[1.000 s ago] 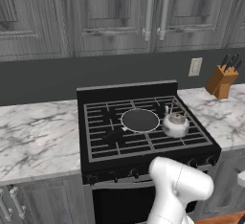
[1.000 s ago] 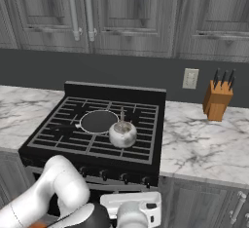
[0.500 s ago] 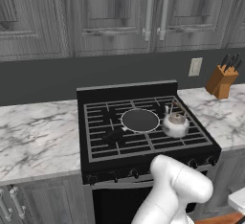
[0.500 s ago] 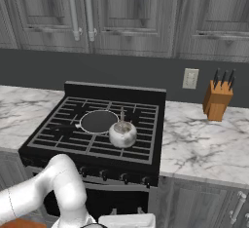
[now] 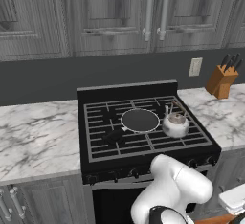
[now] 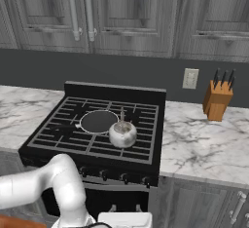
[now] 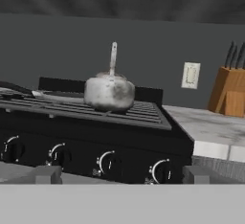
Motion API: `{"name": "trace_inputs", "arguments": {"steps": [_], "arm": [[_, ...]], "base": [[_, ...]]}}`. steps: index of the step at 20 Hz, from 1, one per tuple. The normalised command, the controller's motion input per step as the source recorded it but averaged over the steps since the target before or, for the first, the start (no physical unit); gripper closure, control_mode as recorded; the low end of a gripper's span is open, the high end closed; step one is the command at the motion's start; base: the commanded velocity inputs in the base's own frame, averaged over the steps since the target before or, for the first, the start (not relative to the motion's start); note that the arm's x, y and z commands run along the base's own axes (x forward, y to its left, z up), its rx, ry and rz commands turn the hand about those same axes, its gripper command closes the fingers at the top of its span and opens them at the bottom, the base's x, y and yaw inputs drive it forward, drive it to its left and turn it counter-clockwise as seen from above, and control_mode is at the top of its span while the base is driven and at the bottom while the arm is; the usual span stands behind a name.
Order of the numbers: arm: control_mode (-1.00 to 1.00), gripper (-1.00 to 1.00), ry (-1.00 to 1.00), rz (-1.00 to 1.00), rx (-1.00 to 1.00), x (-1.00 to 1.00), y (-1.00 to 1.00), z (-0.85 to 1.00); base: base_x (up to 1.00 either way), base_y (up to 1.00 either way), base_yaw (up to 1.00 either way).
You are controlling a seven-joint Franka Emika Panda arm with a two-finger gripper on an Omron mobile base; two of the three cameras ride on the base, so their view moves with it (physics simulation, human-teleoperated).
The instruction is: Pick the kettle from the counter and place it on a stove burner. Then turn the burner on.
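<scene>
Sitting on stove burner (image 5: 184, 139): kettle (image 5: 175, 124) (upright).

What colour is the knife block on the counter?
Light orange-brown wood; the knife block shows best in the right base view.

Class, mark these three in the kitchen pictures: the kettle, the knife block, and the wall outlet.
kettle (image 6: 122, 134): right base view, on its rounded silver body.
knife block (image 5: 220, 82): left base view, on its wooden front face.
wall outlet (image 7: 191, 75): hand view, on the middle of its pale plate.
</scene>
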Motion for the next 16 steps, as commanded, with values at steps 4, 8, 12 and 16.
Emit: {"name": "trace_inputs", "arguments": {"steps": [4,8,12,16], "arm": [[-1.0,-1.0,-0.06,-0.03,0.08,0.42,-0.11,0.0],[-1.0,-1.0,-0.06,-0.03,0.2,0.39,-0.18,0.0],[-1.0,-1.0,-0.07,-0.03,0.12,0.43,-0.12,0.0],[-1.0,-1.0,-0.05,-0.02,0.01,0.36,-0.1,-0.02]], "base": [[0.0,0.0,0.0],[0.0,0.0,0.0],[0.0,0.0,0.0],[0.0,0.0,0.0]]}}
